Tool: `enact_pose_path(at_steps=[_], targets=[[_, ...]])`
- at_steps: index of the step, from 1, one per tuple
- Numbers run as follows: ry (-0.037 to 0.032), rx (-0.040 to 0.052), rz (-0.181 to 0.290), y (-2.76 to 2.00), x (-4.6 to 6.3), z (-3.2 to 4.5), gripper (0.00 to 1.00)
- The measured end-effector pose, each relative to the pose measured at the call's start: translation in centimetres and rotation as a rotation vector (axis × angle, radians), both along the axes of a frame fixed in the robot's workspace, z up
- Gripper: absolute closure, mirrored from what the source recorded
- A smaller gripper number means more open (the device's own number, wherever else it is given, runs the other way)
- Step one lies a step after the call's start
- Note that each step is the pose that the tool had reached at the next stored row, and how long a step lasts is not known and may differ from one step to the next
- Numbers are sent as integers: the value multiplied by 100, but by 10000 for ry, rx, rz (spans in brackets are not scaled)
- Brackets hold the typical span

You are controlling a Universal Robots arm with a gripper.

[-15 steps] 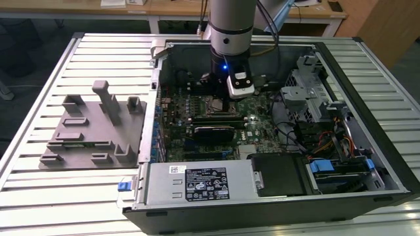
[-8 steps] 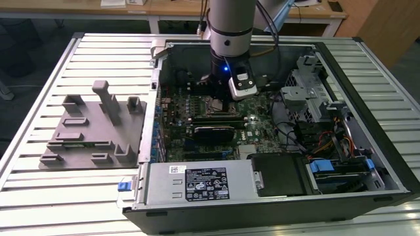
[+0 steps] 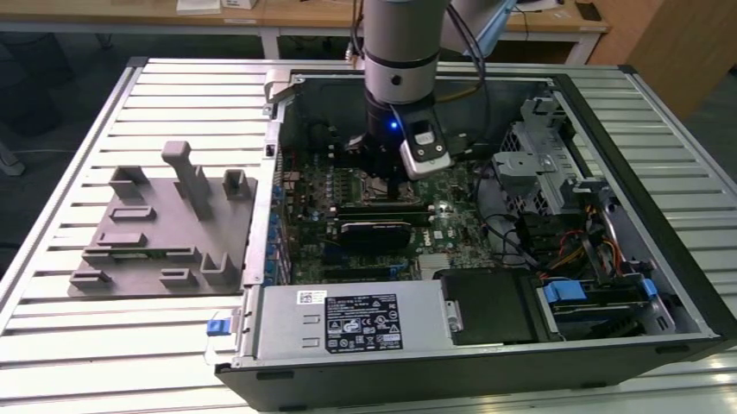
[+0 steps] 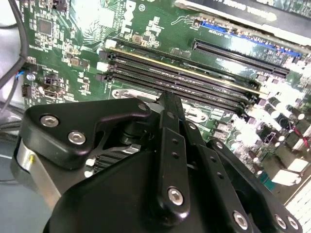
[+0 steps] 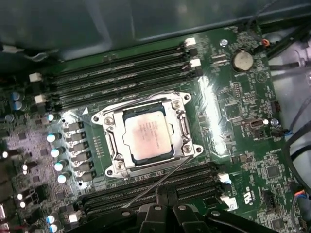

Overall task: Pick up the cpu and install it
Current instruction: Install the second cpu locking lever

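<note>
Even overhead room light brightens the ribbed tabletop (image 3: pixel 138 103) in the exterior view, while the open computer case (image 3: pixel 645 285) stays shadowed inside. In both wrist views glare whitens patches of the motherboard (image 5: pixel 228 102); the second wrist view's close end effector (image 4: pixel 167 104) looks soft.

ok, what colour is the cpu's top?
Silver-white metal, with a thin dark green edge; the cpu sits in the socket frame, best seen in the first wrist view.

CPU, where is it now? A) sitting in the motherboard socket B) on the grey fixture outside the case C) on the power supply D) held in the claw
A: in the first wrist view the cpu lies flat inside the metal socket frame on the motherboard.
</note>
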State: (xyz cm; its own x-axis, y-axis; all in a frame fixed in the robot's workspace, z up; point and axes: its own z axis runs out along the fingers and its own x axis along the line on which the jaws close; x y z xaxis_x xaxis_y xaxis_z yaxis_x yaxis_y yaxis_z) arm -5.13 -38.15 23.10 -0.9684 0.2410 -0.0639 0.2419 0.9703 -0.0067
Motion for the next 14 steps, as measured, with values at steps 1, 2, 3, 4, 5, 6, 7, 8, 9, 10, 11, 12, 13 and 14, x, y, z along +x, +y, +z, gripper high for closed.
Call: enact_pose_path(at_steps=[1, 2, 3, 4, 5, 6, 7, 8, 9, 10, 11, 12, 13, 14], targets=[[0, 2, 109, 0, -5, -6, 89], [0, 5, 187, -1, -14, -12, 89], [1, 8, 243, -1, -27, -17, 89], [0, 10, 286, 0, -43, -21, 89], [-1, 11, 316, 0, -63, -26, 89], [0, 14, 336, 0, -86, -29, 89], [1, 22, 350, -1, -105, -31, 89], [0, 28, 361, 0, -121, -34, 89], [-2, 31, 369, 0, -133, -36, 89], [-1, 33, 373, 1, -140, -39, 89], [0, 31, 374, 0, -143, -40, 89], [0, 31, 374, 0, -149, -41, 89], [1, 32, 374, 0, -158, -42, 89], [2, 41, 375, -1, -170, -43, 89]])
